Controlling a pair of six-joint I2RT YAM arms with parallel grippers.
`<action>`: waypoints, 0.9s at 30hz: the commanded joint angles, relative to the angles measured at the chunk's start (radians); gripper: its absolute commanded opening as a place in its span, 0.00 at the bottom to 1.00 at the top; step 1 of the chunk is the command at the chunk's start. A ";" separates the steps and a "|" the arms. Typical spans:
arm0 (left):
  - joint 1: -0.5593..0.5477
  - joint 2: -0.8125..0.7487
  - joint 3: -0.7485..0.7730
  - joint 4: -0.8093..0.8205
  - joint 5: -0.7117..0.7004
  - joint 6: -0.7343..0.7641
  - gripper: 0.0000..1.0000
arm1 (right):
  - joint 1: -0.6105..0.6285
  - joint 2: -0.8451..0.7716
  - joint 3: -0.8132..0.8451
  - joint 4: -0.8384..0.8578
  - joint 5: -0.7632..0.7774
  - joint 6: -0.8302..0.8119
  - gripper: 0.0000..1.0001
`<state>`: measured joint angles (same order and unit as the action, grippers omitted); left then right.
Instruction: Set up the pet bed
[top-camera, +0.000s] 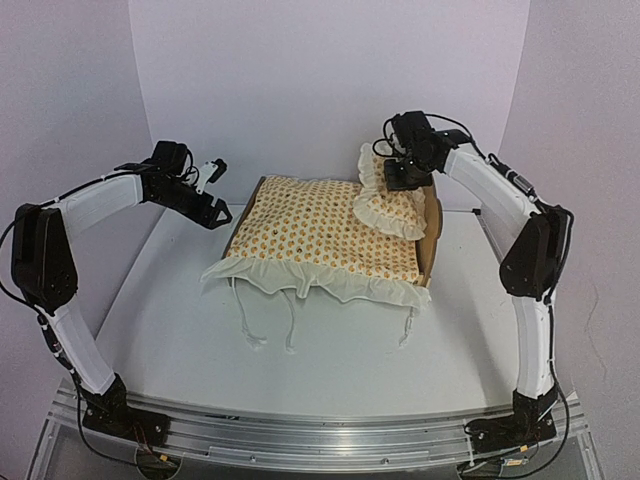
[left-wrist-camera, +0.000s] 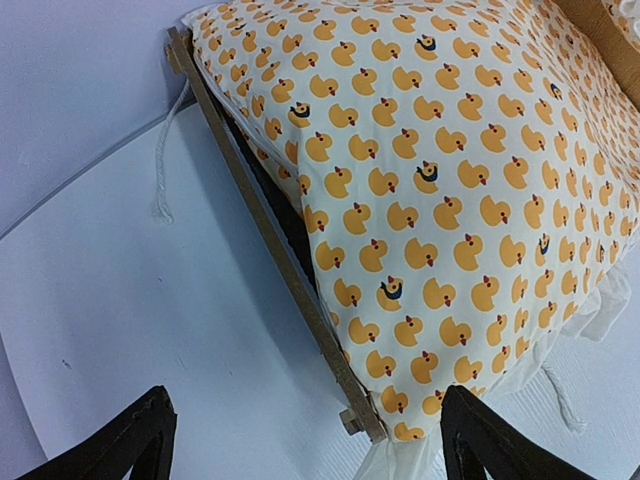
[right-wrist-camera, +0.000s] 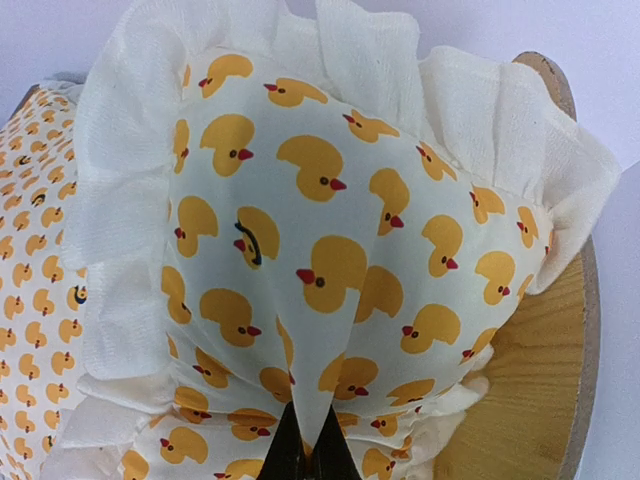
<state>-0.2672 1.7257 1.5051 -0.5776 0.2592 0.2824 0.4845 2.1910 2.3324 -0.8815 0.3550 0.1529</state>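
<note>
right gripper (right-wrist-camera: 308, 452) pinching pillow (right-wrist-camera: 320, 250) fabric, jaws tight | left gripper (left-wrist-camera: 305, 425) wide, holding nothing, beside pet bed (left-wrist-camera: 270, 235) rail

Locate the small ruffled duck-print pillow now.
Top view, right of centre: the pillow lies on the duck-print mattress cushion beside the plywood headboard, pinched by the right pincer.

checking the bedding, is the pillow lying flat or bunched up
Bunched up: the right fingers are shut on the pillow, its fabric pinched into a peak between them.
</note>
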 joint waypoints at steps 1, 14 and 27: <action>0.003 -0.068 0.023 -0.009 0.005 0.018 0.91 | -0.030 0.012 0.017 0.014 -0.027 -0.036 0.00; 0.002 -0.085 0.023 -0.020 0.000 0.028 0.91 | -0.034 0.040 0.007 0.014 -0.060 -0.020 0.46; 0.082 -0.276 -0.024 -0.066 0.023 0.030 0.95 | -0.024 -0.321 0.009 0.032 -0.339 -0.062 0.87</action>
<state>-0.2237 1.6117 1.5013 -0.6289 0.2624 0.2922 0.4513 2.1404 2.3452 -0.8850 0.1679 0.1191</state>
